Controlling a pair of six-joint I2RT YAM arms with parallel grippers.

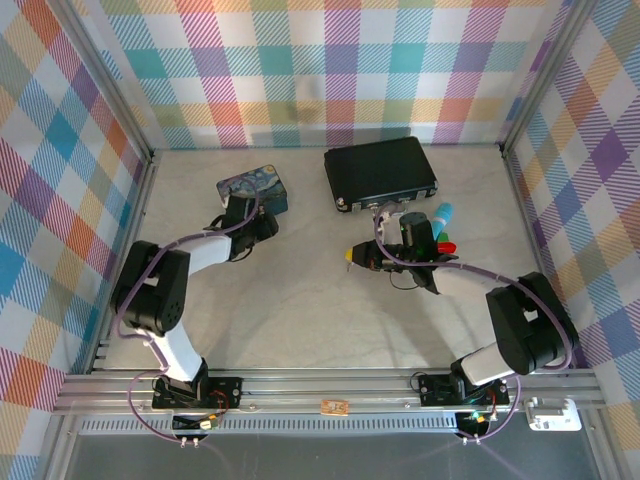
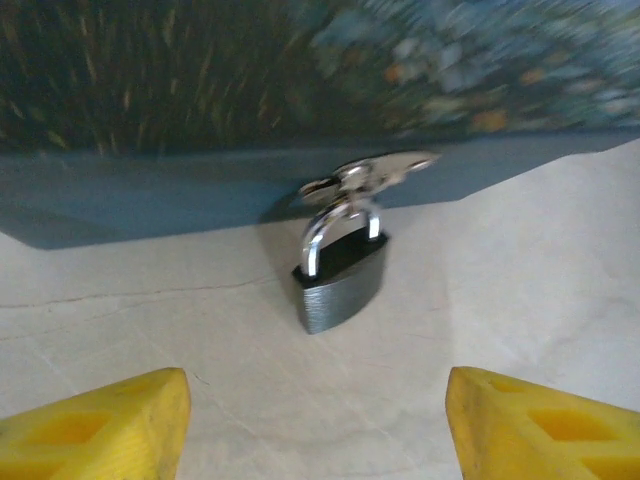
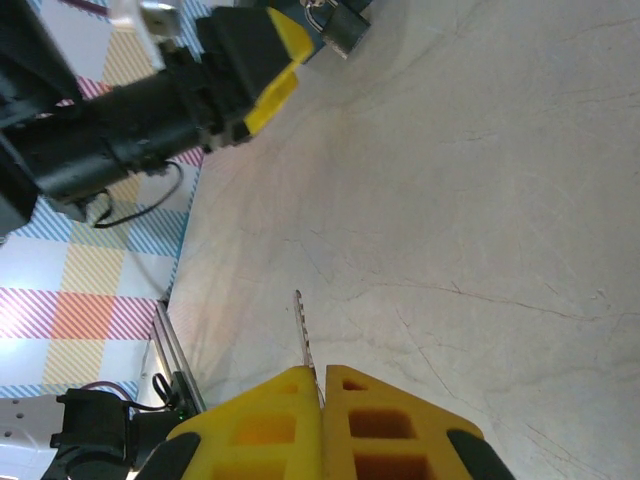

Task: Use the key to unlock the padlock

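The left gripper [image 2: 318,405] is hovering low over the table [image 2: 520,280], with its 2 yellow fingers [image 2: 100,430] standing wide apart and gripping nothing. The padlock [image 2: 338,280] is sitting on the table ahead of the gap between them, just in front of the blue tin [image 2: 200,190], with its shackle end toward the tin. A silvery metal piece [image 2: 372,172] is resting at the top of the shackle, too blurred to make out. The right gripper [image 3: 322,378] is pinching the key [image 3: 302,335] between its closed fingers. The thin blade is sticking out past the tips, pointing roughly toward the padlock and well apart from it. Seen from above, a black briefcase [image 1: 380,170] is lying at the back, and a teal-capped marker [image 1: 443,212] is lying beside the right arm.
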